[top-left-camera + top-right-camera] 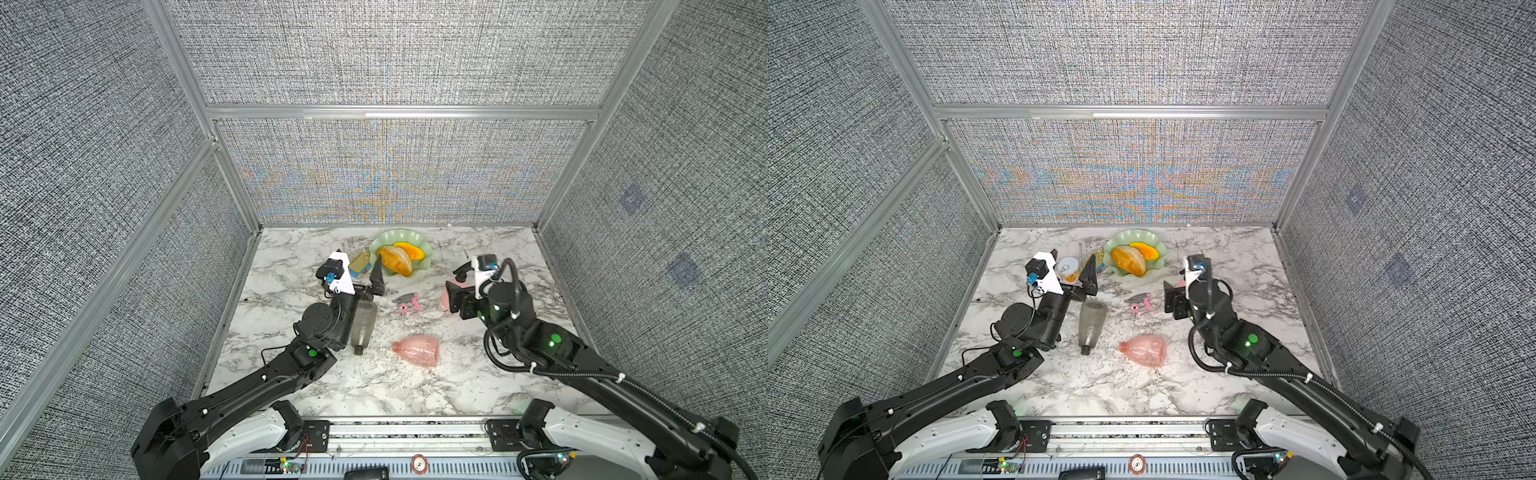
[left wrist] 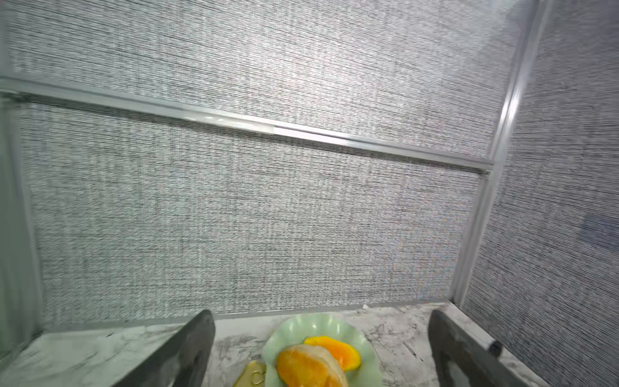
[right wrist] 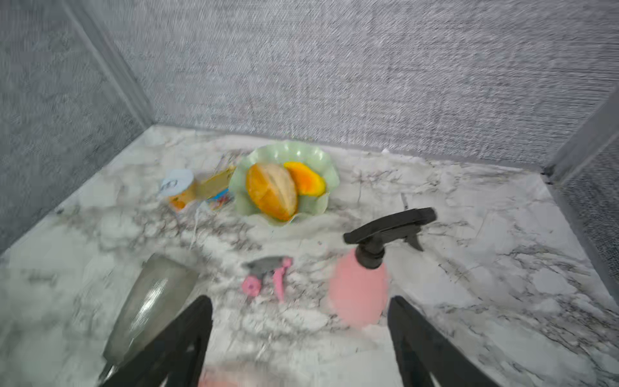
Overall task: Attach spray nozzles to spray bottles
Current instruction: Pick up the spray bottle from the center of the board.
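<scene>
The clear pink spray bottle (image 1: 417, 351) lies on its side closest to the near edge of the tabletop (image 1: 332, 390), about in the middle, with its neck pointing to the robot's left. A bit farther, toward the left edge, the smoky grey bottle (image 1: 1091, 324) lies on its side too, right beside the left arm. Its long line runs from near to far, with the neck toward the near edge. Farther again, in the middle of the tabletop, the grey-and-pink nozzle (image 3: 268, 276) lies flat and loose, touching no bottle. I think this is the part that matters most: it lies straight ahead of the right claw (image 3: 299, 303), and the right arm is nearer to it than the left arm is. The right claw has its fingers apart and holds nothing. Just beside it, toward the right edge, the pastel pink bottle (image 3: 360, 291) stands up with the black nozzle (image 3: 390, 228) on its neck, so that one looks done. The left claw (image 2: 320, 318) is spread wide and empty, and it points at the far edge. By the far edge sit the tins (image 1: 1068, 269) and the green dish (image 1: 384, 239) with orange food pieces (image 1: 395, 259). Counting: three bottles, two nozzles that I can see, two tins, one dish, two food pieces. I cannot make out a third nozzle.
</scene>
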Action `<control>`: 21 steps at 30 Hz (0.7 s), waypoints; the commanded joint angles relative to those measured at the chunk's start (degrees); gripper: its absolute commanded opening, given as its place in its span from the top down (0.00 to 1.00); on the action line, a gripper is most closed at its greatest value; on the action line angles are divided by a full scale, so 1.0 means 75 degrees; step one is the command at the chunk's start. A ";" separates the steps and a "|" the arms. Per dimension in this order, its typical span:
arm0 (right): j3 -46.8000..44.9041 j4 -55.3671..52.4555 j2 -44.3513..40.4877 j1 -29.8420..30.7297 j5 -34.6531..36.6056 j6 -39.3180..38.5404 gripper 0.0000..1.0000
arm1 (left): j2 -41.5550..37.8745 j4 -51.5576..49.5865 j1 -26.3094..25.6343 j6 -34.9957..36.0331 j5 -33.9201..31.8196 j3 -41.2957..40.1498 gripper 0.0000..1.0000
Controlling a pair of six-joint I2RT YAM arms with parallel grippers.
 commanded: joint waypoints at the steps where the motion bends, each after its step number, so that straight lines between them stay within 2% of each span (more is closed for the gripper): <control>1: 0.1847 -0.4191 0.1631 0.0612 -0.0461 0.0165 0.14 | -0.0061 -0.0080 0.0007 -0.0052 -0.1373 0.0095 0.01; 3: 0.3070 -0.5480 0.2685 0.0857 -0.0798 -0.0045 0.14 | -0.0110 -0.0196 0.0028 -0.0050 -0.1581 0.0146 0.01; 5: 0.3566 -0.5966 0.3445 0.1088 -0.0977 -0.0562 0.14 | -0.0087 -0.0250 0.0197 0.0100 -0.1544 0.0214 0.01; 8: 0.3708 -0.6057 0.4325 0.1183 -0.1034 -0.1150 0.11 | -0.0067 -0.0954 0.0886 -0.0398 -0.1533 0.0431 0.01; 10: 0.3813 -0.6035 0.4759 0.1195 -0.1430 -0.1583 0.10 | -0.0112 -0.1309 0.1365 -0.0934 -0.1177 0.0492 0.01; 12: 0.3857 -0.5912 0.5060 0.1220 -0.1881 -0.1997 0.08 | -0.0112 -0.1381 0.1594 -0.1065 -0.0982 0.0522 0.01; 16: 0.3888 -0.5795 0.5694 0.1227 -0.2491 -0.2696 0.04 | -0.0073 -0.1447 0.1727 -0.1055 -0.0906 0.0589 0.01; 21: 0.3891 -0.5487 0.6365 0.1118 -0.2738 -0.3117 0.03 | -0.0224 -0.1384 0.1782 -0.0958 -0.0834 0.0569 0.01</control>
